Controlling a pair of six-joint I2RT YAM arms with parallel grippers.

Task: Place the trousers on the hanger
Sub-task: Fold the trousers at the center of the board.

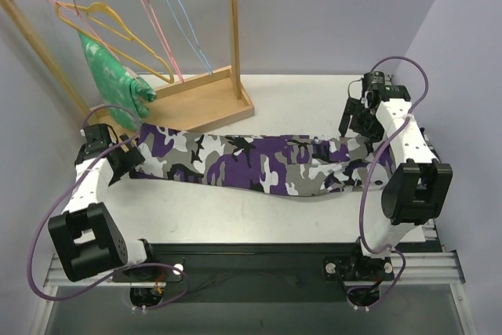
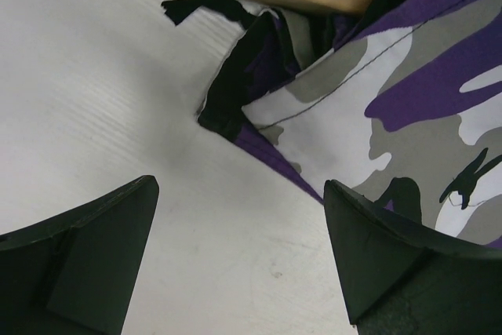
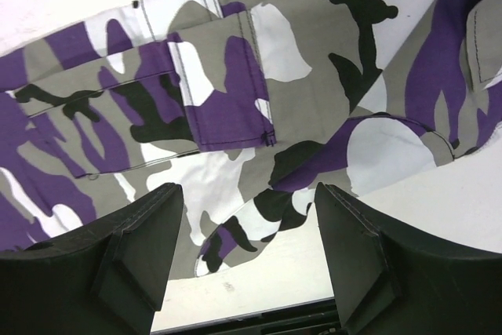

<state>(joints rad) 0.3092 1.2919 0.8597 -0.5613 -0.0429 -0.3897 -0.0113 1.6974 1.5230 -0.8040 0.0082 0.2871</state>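
The camouflage trousers point(image 1: 251, 161) lie flat across the table, running left to right. The yellow hanger point(image 1: 125, 27) hangs on the wooden rail at the back left. My left gripper point(image 1: 130, 154) sits at the trousers' left end. In the left wrist view it point(image 2: 239, 217) is open over bare table, the cloth's dark-edged end point(image 2: 376, 92) just ahead and beside the right finger. My right gripper point(image 1: 351, 121) hovers at the right end. In the right wrist view it point(image 3: 247, 225) stands open above the trousers point(image 3: 235, 92), with a curved edge of cloth between the fingers, not pinched.
A wooden rack point(image 1: 196, 103) stands at the back left, its base touching the trousers' far edge. On its rail hang pink hangers point(image 1: 150, 17), a blue hanger point(image 1: 185, 27) and a green-and-white garment point(image 1: 116, 76). The table's near edge point(image 3: 251, 315) shows below the right fingers.
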